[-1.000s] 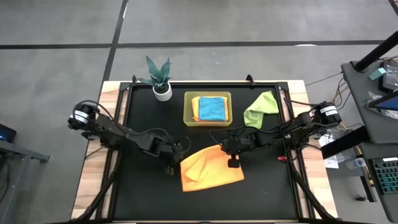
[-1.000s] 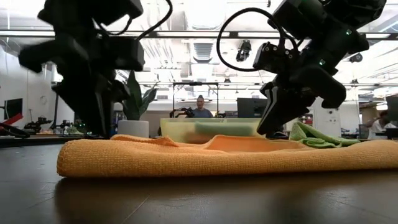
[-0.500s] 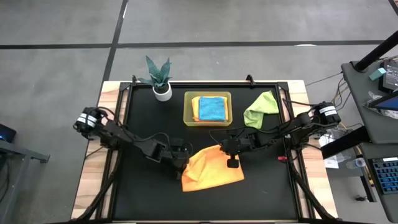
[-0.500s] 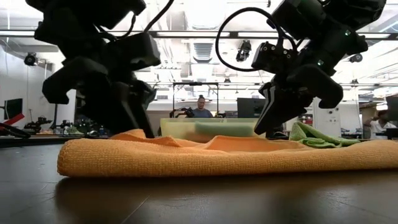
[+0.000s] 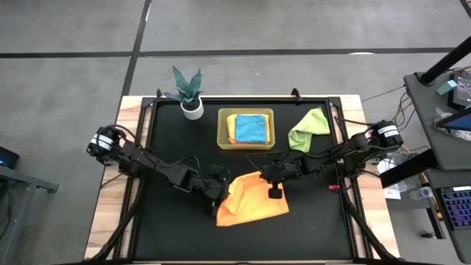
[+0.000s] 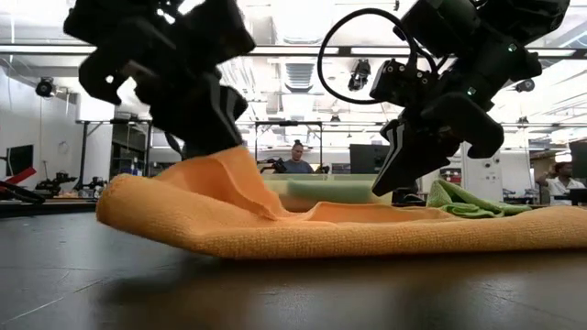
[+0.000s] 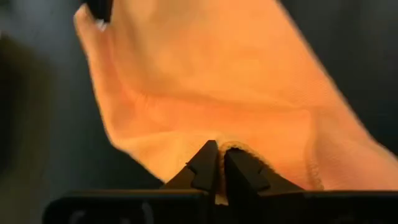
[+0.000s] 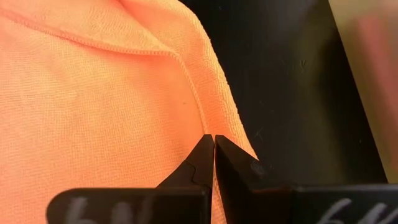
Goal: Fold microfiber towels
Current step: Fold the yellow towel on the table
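An orange-yellow towel (image 5: pixel 252 200) lies on the black table top, with its left part raised. My left gripper (image 5: pixel 219 190) is shut on that raised left part; it also shows in the low view (image 6: pixel 213 137). My right gripper (image 5: pixel 276 193) is shut at the towel's right edge, low over the table (image 6: pixel 396 186). A teal blue towel (image 5: pixel 251 128) lies on another orange-yellow one in the translucent bin (image 5: pixel 223 140). A lime green towel (image 5: pixel 309 127) lies crumpled at the far right. No pink towel shows. My left gripper pinches the towel's left edge (image 7: pixel 239 151) between its two fingers, coming slanting down from the table's left. That edge is lifted into a peak (image 6: pixel 218 167); the rest of the towel lies on the table, slack. My right gripper has its shut fingertips (image 8: pixel 205 155) on the towel's hemmed edge (image 8: pixel 198 106), slanting down from the right. The hem runs in between the tips. The towel lies flat on the table here.
A small potted plant (image 5: pixel 190 91) stands at the far left of the table. The bin sits at the far middle. A raised black frame (image 5: pixel 147 140) borders the table top. Bare table lies near and left of the towel.
My left gripper has gone toward the table's right onto the towel's left edge, taken hold and risen. The towel's left part is lifted off the table into a peak and drawn a little rightward; its right part has stayed flat.
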Robot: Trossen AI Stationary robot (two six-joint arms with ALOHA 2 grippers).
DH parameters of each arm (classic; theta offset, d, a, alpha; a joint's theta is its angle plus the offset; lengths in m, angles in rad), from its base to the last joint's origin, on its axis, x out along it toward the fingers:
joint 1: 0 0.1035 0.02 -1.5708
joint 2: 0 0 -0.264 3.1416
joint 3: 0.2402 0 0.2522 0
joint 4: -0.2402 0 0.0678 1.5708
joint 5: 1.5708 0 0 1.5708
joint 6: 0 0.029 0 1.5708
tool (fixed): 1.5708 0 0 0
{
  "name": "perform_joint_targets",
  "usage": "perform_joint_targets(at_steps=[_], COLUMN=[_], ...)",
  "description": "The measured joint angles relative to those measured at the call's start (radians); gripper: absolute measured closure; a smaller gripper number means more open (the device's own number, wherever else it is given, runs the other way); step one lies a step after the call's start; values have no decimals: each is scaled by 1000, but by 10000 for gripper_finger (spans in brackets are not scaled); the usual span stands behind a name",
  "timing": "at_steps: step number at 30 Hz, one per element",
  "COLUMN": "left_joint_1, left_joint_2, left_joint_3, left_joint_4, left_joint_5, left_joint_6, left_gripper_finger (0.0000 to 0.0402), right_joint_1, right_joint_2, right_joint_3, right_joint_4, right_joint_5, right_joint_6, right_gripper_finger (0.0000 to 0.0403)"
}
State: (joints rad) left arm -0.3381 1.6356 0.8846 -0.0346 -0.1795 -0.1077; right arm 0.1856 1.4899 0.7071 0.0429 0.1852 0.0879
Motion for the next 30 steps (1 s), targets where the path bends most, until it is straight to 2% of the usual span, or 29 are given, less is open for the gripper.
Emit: perform_joint_targets(at_steps=[6, 9, 11, 16, 19, 21, 24, 26, 28, 30], left_joint_1=[-20, -73, -118, -192, -188, -177, -169, -167, -167, -167], left_joint_2=[0, 0, -1, 5, 13, 20, 21, 21, 21, 21], left_joint_3=[9, 14, 16, 6, -8, -8, -9, -9, -12, -15], left_joint_4=[-8, -10, -19, -29, -33, -26, -27, -26, -27, -27], left_joint_5=[34, -13, -148, -542, -758, -842, -829, -765, -694, -681], left_joint_6=[21, 131, 281, 806, 953, 959, 926, 904, 899, 899], left_gripper_finger=[401, 401, 401, 401, 401, 401, 401, 397, 383, 361], right_joint_1=[0, 0, 0, 0, 0, 0, 0, 0, 0, 0], right_joint_2=[0, 0, 0, 0, 0, 0, 0, 1, 1, 1], right_joint_3=[0, 0, 0, 0, 0, 0, 0, 0, 0, 0], right_joint_4=[0, 0, 0, 0, 0, 0, 0, -1, -1, 0], right_joint_5=[0, 0, 0, 0, 0, 0, 0, 0, 0, 0], right_joint_6=[12, 18, 17, 17, 17, 20, 24, 24, 24, 23], right_gripper_finger=[394, 394, 394, 394, 394, 394, 394, 394, 394, 394])
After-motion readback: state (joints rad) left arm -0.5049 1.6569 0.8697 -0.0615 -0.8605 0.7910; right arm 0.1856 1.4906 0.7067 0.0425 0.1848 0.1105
